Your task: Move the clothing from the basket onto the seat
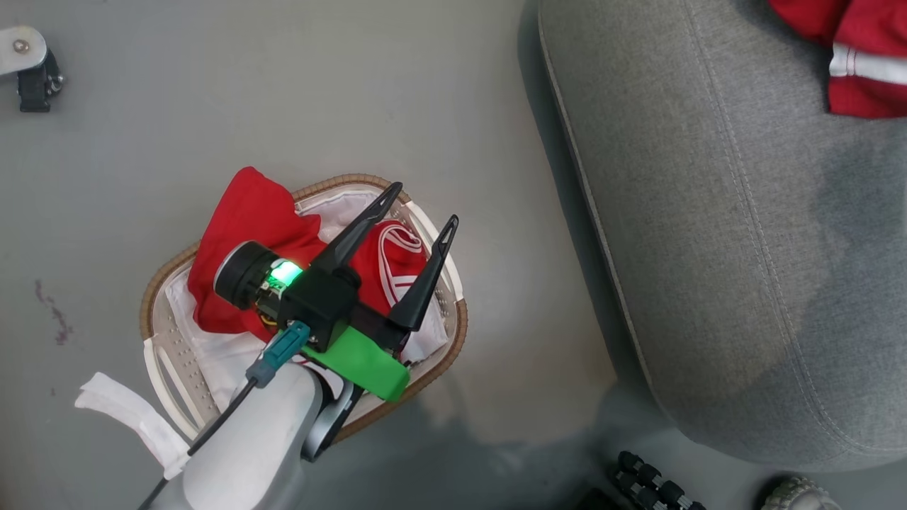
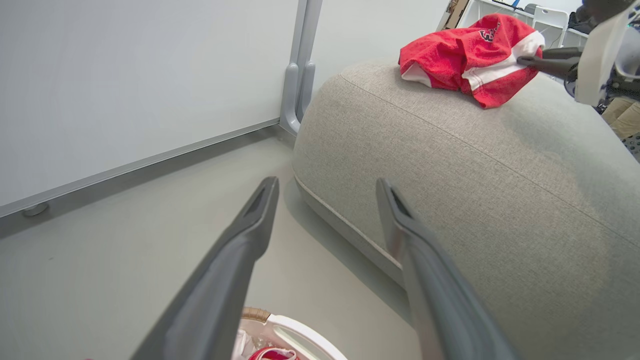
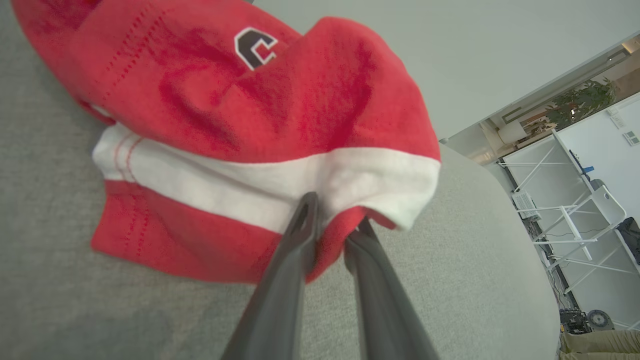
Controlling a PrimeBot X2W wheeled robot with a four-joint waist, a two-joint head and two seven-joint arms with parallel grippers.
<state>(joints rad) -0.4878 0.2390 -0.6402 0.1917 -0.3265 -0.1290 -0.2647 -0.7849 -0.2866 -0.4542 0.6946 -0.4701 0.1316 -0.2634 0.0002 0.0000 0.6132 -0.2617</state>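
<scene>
The basket (image 1: 164,280) stands on the floor at lower left, its rim (image 2: 299,331) also showing at the bottom of the left wrist view. Red clothing with white trim (image 1: 266,227) lies heaped in it, spilling over the far rim. My left gripper (image 1: 423,207) hovers above the basket, open and holding nothing (image 2: 326,185). A second red garment with a white stripe (image 2: 465,52) lies on the grey seat (image 1: 737,234), partly visible at the top right of the head view (image 1: 861,57). My right gripper (image 3: 336,215) is opening at that garment's edge (image 3: 240,125), its fingers reaching in from the right (image 2: 525,60).
A white strip sticks out from my left arm beside the basket. A wheeled fitting (image 1: 32,67) sits at the far left. A white wall panel with a grey post (image 2: 300,65) stands behind the seat. Dark ribbed parts (image 1: 655,482) lie near the seat's front corner.
</scene>
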